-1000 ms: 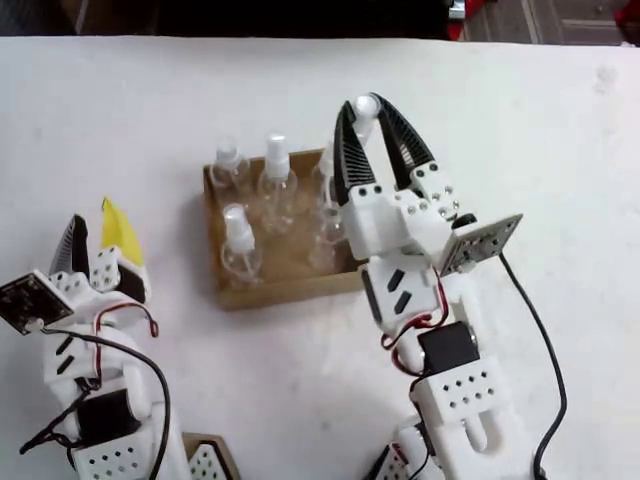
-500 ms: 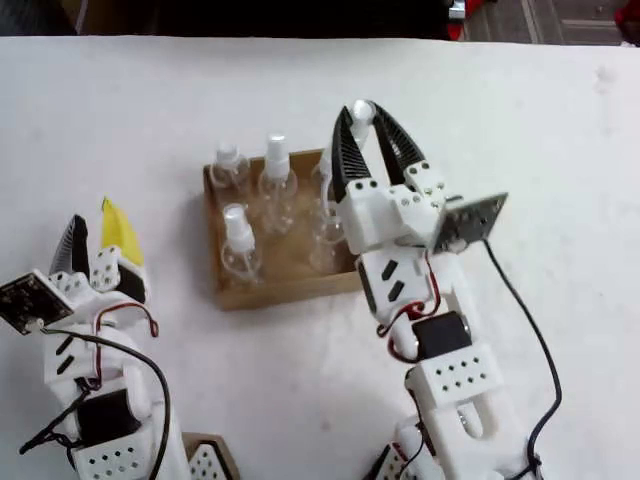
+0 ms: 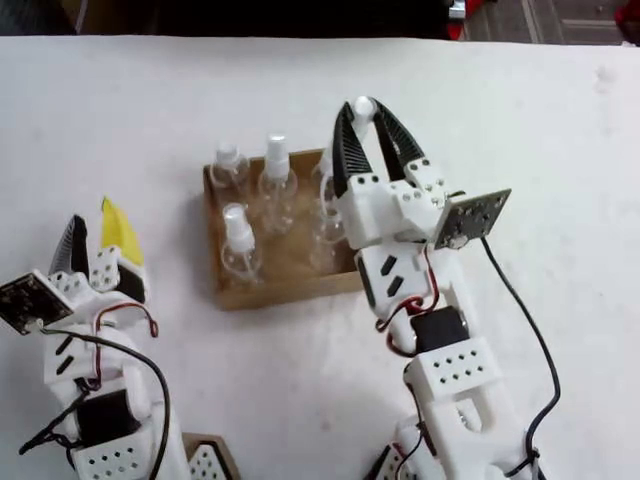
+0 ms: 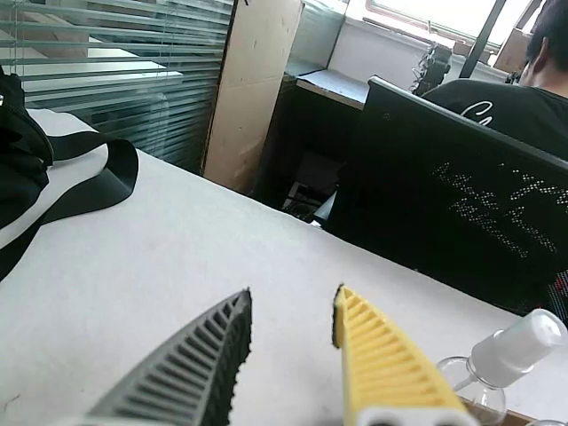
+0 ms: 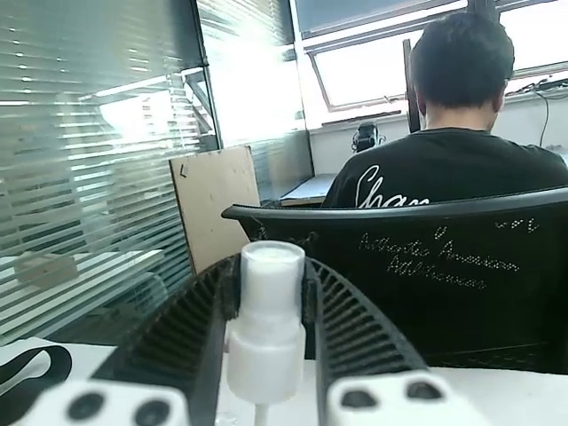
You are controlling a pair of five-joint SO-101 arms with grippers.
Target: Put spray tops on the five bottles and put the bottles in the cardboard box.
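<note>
On the white worktop, the left end effector is seen left of the box. Its ribbed wedge fingers, one grey and one yellow, are narrowly parted, and nothing is held between them. The shallow brown cardboard box is found at centre, and clear rounded plastic bottles, capped in white, are stood upright inside it. Over the box's right side, the right end effector is clamped with black ribbed fingers on a white cylindrical spray top, with a thin tube hanging beneath it.
</note>
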